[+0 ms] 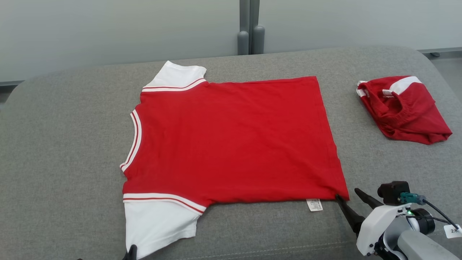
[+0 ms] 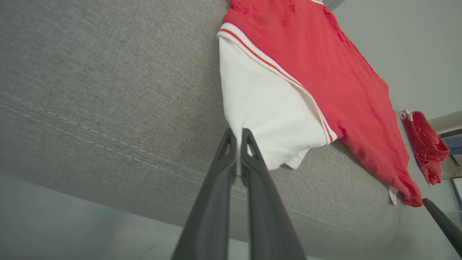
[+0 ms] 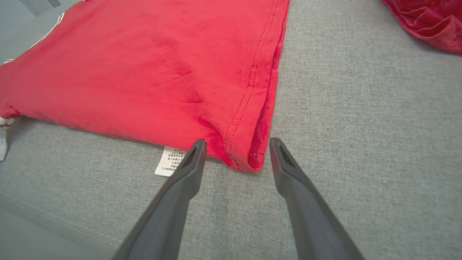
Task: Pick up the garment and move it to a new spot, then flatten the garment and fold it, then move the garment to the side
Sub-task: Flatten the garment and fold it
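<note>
The left gripper [image 2: 238, 131] has its fingers pinched on the white sleeve [image 2: 267, 119] of the garment [image 1: 234, 141], which lies flat, mid-surface [image 1: 65, 144]. The right gripper [image 3: 236, 144] has its fingers wide, straddling the hem corner (care label [image 3: 169, 160] just beside). A folded red bundle [image 1: 404, 108] lies far right.

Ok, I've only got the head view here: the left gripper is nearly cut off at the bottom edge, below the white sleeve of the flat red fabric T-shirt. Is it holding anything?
Observer: Yes. In the left wrist view the left gripper is shut on the edge of that white short sleeve.
Operator: And the right one, at the hem corner?
Observer: The right wrist view shows the right gripper open, with the stitched hem corner of the red T-shirt lying in the gap, unclamped.
</note>
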You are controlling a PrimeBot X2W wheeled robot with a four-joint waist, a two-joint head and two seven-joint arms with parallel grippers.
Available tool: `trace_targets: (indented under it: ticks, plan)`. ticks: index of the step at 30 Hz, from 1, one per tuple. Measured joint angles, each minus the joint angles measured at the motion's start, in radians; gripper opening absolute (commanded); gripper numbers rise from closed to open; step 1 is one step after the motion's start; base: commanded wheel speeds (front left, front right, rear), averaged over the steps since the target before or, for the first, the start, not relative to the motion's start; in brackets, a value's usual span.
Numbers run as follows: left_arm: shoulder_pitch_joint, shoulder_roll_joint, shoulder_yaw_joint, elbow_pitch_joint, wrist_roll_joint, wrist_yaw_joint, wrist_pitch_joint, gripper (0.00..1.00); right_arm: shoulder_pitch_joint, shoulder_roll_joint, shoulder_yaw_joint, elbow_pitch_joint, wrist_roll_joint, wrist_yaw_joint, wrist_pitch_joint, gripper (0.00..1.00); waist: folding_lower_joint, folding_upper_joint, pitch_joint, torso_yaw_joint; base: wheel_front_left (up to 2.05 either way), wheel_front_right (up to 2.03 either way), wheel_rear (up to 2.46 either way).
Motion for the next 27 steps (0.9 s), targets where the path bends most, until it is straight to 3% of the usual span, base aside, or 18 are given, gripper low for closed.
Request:
trace_targets:
  ticks: [1, 2, 17, 27]
  plan:
    - [0.000, 0.005, -0.001, 0.001, 0.012, 0.000, 0.000, 0.98, 0.001, 0.000, 0.000, 0.001, 0.000, 0.000, -0.002, 1.00, 0.0000, 0.0000, -0.001, 0.000, 0.00, 0.00, 0.00]
    - [0.000, 0.010, -0.002, 0.003, 0.024, 0.000, -0.001, 1.00, 0.002, 0.000, -0.001, 0.002, 0.000, 0.000, -0.005, 1.00, 0.0000, 0.0000, -0.001, -0.001, 0.00, 0.00, 0.00]
    - [0.002, 0.049, 0.031, 0.006, 0.063, 0.020, -0.046, 1.00, 0.036, -0.024, -0.068, 0.010, 0.008, -0.012, -0.009, 1.00, 0.0000, 0.0000, 0.002, -0.022, 0.00, 0.00, 0.00]
    - [-0.066, 0.090, -0.009, -0.047, 0.236, 0.020, -0.153, 1.00, -0.011, -0.030, -0.144, -0.108, -0.016, -0.051, -0.014, 1.00, 0.0000, 0.0000, -0.019, -0.046, 0.00, 0.00, 0.00]
